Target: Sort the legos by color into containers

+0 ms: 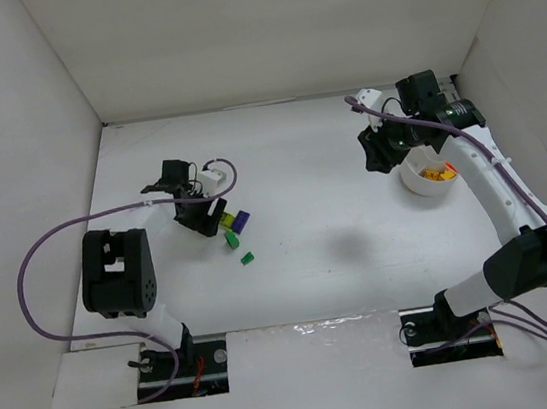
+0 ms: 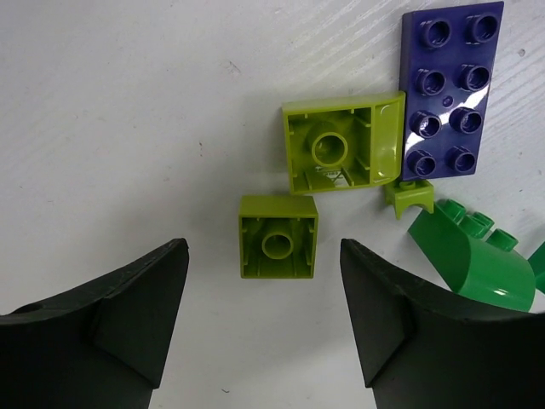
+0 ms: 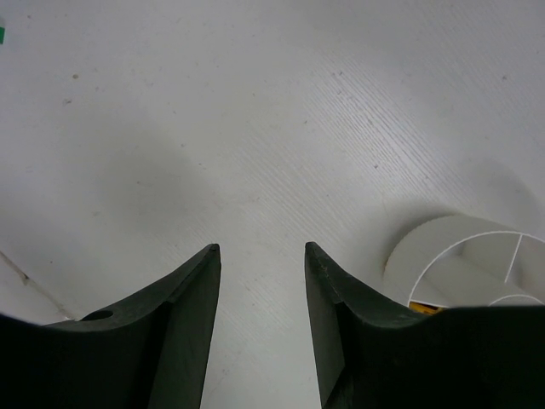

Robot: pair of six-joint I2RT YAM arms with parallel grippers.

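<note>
White walls close in a white table [image 1: 328,157], and the work on it is split between its two sides. Near the right edge, toward the far right corner, stands the round white plastic bowl [image 1: 419,188] with its wedge compartments. A few orange and yellow bricks [image 1: 437,175] already lie inside, though which wedge holds which colour is too small to tell. The right hand [image 3: 261,249] hangs just beside the bowl, open, with nothing between its fingers. Toward the left edge the unsorted pieces lie loose in a tight cluster. They include a small lime green square brick [image 2: 278,236] lying studs down and a larger lime green brick [image 2: 341,143], also hollow side up. A purple eight-stud plate [image 2: 450,89] lies just beside the larger brick, and a dark green curved brick [image 2: 473,260] lies next to it. The left hand [image 2: 262,249] sits low over this cluster, open. Its two fingers stand either side of the small lime green brick with a gap on each side, touching nothing. As I judge it, the sorting is partly done: the warm colours have a start in the bowl, while lime, purple and dark green are all yet to go. The small lime brick looks like the next one to be picked, and it then needs carrying well across the table to the bowl.
</note>
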